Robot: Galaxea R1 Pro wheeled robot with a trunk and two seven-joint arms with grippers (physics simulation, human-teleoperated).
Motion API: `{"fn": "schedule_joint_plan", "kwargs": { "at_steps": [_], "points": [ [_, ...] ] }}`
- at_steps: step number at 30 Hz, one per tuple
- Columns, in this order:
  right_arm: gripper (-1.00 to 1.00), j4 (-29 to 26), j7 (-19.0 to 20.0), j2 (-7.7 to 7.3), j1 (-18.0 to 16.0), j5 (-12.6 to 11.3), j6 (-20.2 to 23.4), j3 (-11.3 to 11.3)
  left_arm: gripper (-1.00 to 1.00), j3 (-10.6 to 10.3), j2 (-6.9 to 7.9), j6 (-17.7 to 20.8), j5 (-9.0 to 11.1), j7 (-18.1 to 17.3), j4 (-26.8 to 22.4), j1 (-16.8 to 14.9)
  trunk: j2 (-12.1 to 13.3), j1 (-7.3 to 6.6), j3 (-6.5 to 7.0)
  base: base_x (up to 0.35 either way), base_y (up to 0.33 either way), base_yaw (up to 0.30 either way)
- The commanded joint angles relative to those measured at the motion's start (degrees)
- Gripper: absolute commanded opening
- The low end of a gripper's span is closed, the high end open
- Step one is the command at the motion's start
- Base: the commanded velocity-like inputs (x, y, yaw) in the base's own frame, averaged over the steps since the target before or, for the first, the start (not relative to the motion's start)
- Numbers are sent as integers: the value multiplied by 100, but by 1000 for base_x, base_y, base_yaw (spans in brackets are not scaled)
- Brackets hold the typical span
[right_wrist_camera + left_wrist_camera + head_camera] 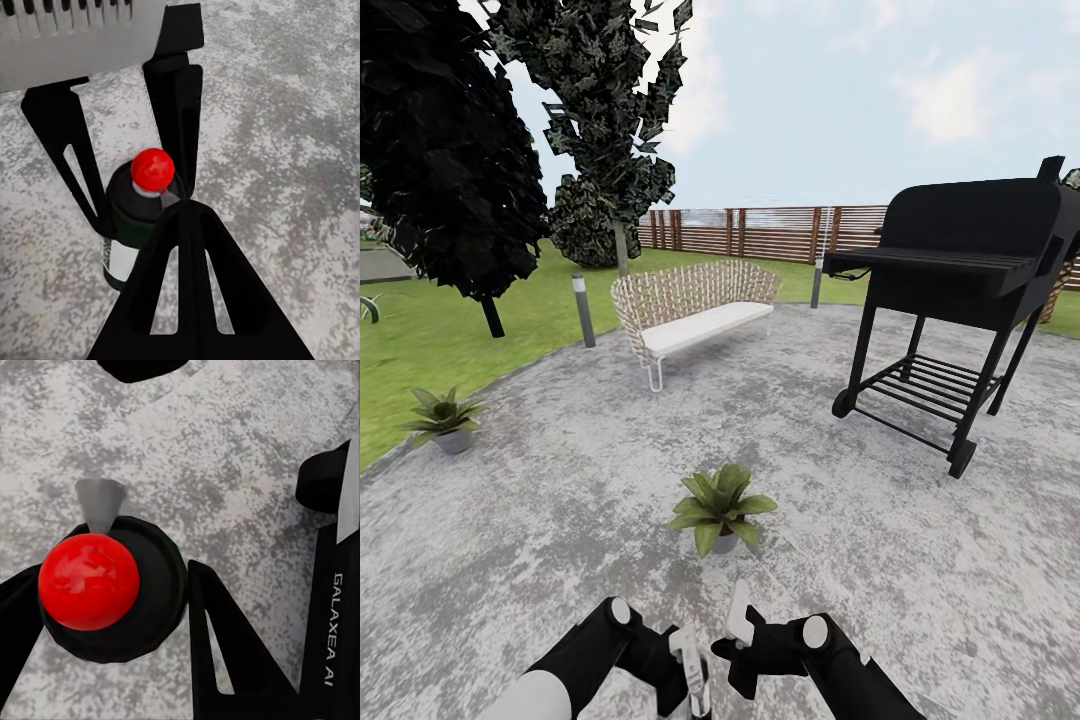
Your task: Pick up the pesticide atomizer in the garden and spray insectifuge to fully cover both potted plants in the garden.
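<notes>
A mottled-grey patio [920, 560] lies amid lawn [420, 350], fence [760, 232] behind. Two plants [718, 508] [444, 418] stand ahead. The atomizer [139, 217], red-capped, stands between the left fingers [176, 97], though whether they clamp it is unclear; the right fingers [740, 612] are plainly visible. The right arm's housing reads "GALAXEA AI".

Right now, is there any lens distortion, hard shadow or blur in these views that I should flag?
Head view: wide-angle warp, the grill leans; flat daylight, barely any shadow under the near potted plant. Right wrist view: the pesticide atomizer is fairly sharp between the jaws, no glare. Left wrist view: its red cap looms large and slightly soft.
</notes>
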Motion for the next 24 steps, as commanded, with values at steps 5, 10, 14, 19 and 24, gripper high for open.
{"fn": "schedule_joint_plan", "kwargs": {
  "at_steps": [5, 10, 14, 19, 24],
  "points": [
    [-100, -12, 19, 1, -2, 34, 6, -3, -100, -5, 0, -1, 45, -24, -29, 0, -3, -1, -6, 0, 0, 0],
    [-100, -13, 20, 1, -2, 34, 5, -3, -100, 0, -3, -1, 53, -24, -31, 1, -3, -1, -6, 0, 0, 0],
    [-100, -13, 19, 1, -2, 34, 7, -3, -100, 3, -8, -1, 54, -24, -31, 1, -3, -1, -6, 0, 0, 0],
    [-100, -13, 19, 1, -2, 34, 7, -3, -100, 4, -14, 3, 59, -24, -31, 0, -3, -1, -6, 0, 0, 0],
    [-100, -13, 19, 1, -2, 34, 6, -3, -100, 3, -42, 5, 62, -24, -37, -2, -3, -1, -6, 0, 0, 0]
  ]
}}
